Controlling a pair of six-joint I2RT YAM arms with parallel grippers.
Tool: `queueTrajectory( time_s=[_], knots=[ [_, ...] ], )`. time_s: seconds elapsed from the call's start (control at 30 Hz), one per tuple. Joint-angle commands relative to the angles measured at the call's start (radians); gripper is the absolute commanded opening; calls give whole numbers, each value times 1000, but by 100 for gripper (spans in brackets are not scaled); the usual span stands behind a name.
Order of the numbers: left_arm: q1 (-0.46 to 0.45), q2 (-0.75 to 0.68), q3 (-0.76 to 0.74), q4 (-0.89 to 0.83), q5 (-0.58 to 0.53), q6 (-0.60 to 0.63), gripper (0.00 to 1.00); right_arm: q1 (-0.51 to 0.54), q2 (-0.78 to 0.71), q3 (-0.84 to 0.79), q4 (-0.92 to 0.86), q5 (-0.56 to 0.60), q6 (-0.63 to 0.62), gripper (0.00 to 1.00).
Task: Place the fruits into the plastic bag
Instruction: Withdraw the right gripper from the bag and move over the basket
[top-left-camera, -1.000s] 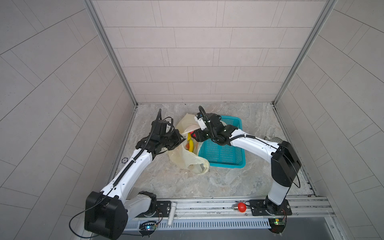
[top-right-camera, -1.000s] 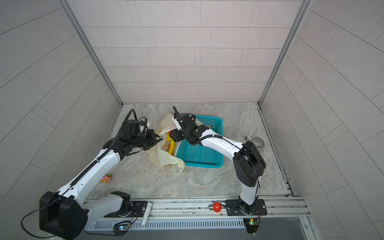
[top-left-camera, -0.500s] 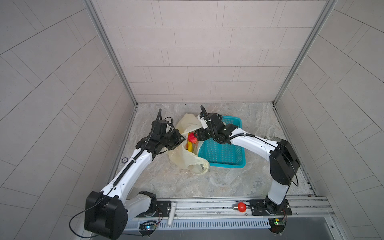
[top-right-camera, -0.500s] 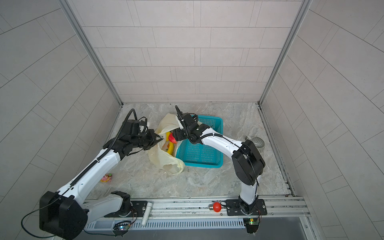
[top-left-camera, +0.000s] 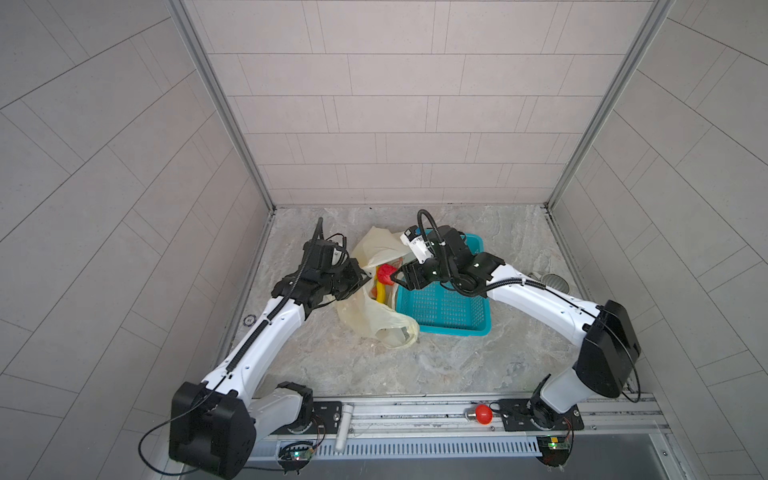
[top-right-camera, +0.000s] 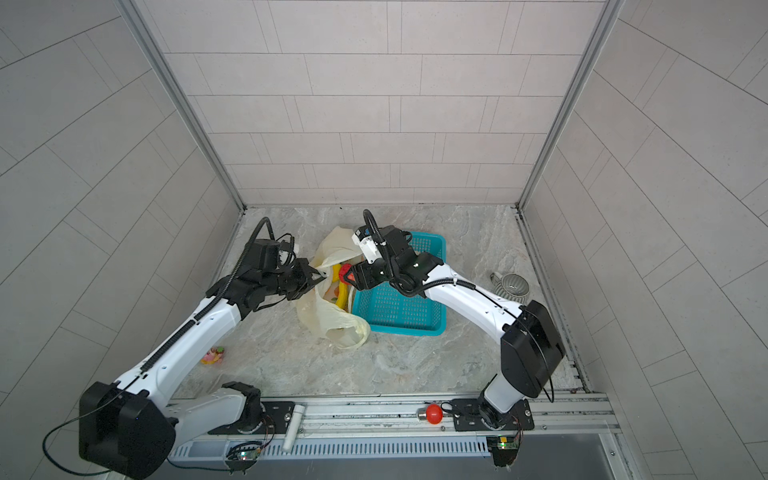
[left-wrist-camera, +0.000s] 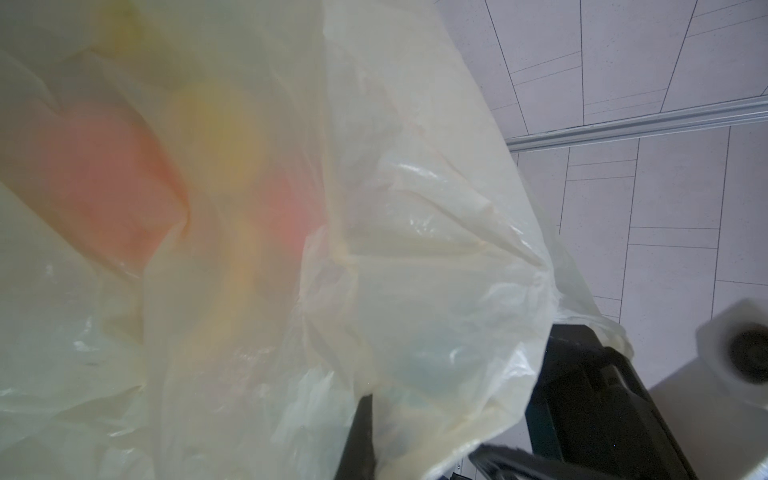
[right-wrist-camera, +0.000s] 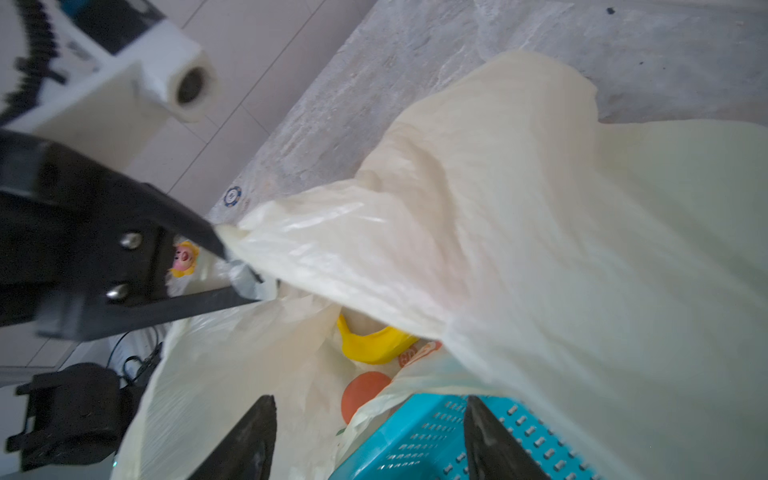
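The cream-yellow plastic bag (top-left-camera: 374, 316) (top-right-camera: 328, 320) (left-wrist-camera: 415, 249) (right-wrist-camera: 540, 249) lies open beside the basket. My left gripper (top-left-camera: 363, 275) (top-right-camera: 318, 275) is shut on the bag's rim and holds the mouth up; one of its fingers (left-wrist-camera: 358, 440) shows against the plastic. My right gripper (top-left-camera: 400, 279) (top-right-camera: 352, 277) (right-wrist-camera: 369, 399) is open at the mouth with nothing between its fingers. A red round fruit (top-left-camera: 385, 273) (top-right-camera: 345, 272) (right-wrist-camera: 359, 392) sits in the bag just beyond those fingertips. A yellow banana (top-left-camera: 379, 291) (right-wrist-camera: 374, 347) lies deeper inside. Blurred red and yellow shapes show through the plastic.
A teal perforated basket (top-left-camera: 444, 307) (top-right-camera: 399, 309) (right-wrist-camera: 436, 436) stands right against the bag under my right arm. A metal cup (top-left-camera: 550, 282) (top-right-camera: 513, 286) lies at the right wall, a small pink-yellow toy (top-right-camera: 214, 356) at the left. A red bulb (top-left-camera: 482, 413) rests on the front rail.
The red fruit, partly hidden by the right gripper one second ago, now shows free in the bag's mouth. The right gripper has drawn back a little toward the basket. The left gripper has not moved.
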Motion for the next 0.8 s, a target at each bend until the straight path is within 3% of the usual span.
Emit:
queueTrajectory(
  time_s=[0.0, 0.1, 0.2, 0.27, 0.37, 0.43, 0.57, 0.77],
  knots=[
    [-3, 5, 26, -16, -11, 13, 0, -3, -90, -9, -1, -122, -28, 68],
    [-3, 7, 23, -16, -11, 13, 0, -21, -171, -1, -1, -163, -25, 68],
    [-3, 5, 19, -16, -11, 12, 0, -80, -255, 12, 5, -117, -3, 68],
    [-3, 4, 18, -16, -12, 12, 0, -142, -303, 9, 8, -10, 32, 69],
    [-5, 5, 17, -16, -14, 12, 0, -264, -365, -52, 6, 240, 138, 70],
    [-6, 4, 15, -16, -14, 12, 0, -347, -387, -114, 1, 331, 219, 70],
    [-8, 1, 15, -16, -18, 12, 0, -467, -358, -198, -28, 334, 313, 69],
    [-9, 3, 13, -16, -18, 10, 0, -473, -198, -210, -96, 297, 257, 68]
  ],
)
